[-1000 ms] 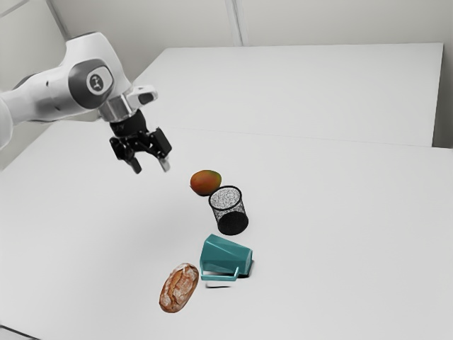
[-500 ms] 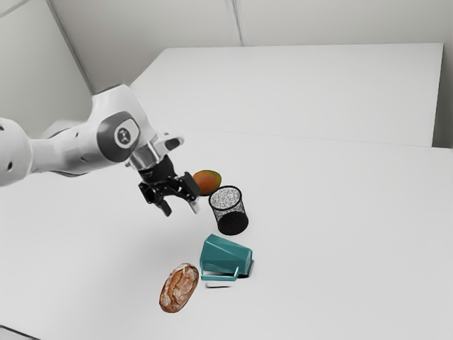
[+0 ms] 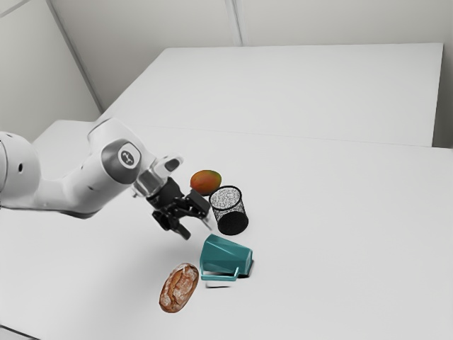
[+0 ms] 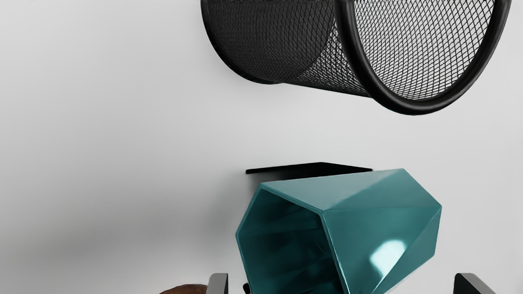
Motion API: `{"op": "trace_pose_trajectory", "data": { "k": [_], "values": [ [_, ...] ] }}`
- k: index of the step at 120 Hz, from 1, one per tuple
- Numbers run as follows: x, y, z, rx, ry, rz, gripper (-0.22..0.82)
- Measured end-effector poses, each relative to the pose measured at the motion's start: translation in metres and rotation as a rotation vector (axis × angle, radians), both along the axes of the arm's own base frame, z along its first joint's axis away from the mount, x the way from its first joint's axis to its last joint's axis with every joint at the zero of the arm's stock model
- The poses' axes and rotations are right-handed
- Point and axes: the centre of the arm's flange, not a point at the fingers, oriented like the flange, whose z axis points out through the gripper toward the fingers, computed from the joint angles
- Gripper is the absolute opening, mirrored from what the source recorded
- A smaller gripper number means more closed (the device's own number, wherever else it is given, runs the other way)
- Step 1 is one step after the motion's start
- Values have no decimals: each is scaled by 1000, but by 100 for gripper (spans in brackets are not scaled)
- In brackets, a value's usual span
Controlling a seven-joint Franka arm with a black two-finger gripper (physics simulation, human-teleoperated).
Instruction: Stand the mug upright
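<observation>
We are holding the gripper (image 3: 197, 228) with its 2 jaws wide apart and grasping nothing, presumably leaving room to straddle the mug (image 3: 223, 256), which is lying on its side on the table (image 3: 340, 269) near the mesh cup (image 3: 232, 223) and beside the bread (image 3: 179, 287)

Teal mug (image 4: 359, 220), black mesh basket (image 4: 286, 41), orange-green mango (image 3: 206, 182), brown loaf (image 3: 179, 287)

The white arm (image 3: 99, 173) is extending from the exterior view's left and sinking lower over the desk (image 3: 333, 248), more of its length entering sight. The claw (image 3: 197, 228) is descending toward the exterior view's right, drawing nearer the teal mug (image 3: 225, 253) and mesh cup (image 3: 228, 210).
</observation>
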Motion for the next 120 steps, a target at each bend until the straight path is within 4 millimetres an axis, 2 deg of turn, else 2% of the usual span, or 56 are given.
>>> {"op": "trace_pose_trajectory", "data": {
  "k": [41,75,120],
  "values": [
    [0,-13,-16,-152,-73,-51,60],
    [-13,-23,-32,-201,-95,-137,60],
    [-16,-30,-41,-241,-139,-207,60]
  ]
}}
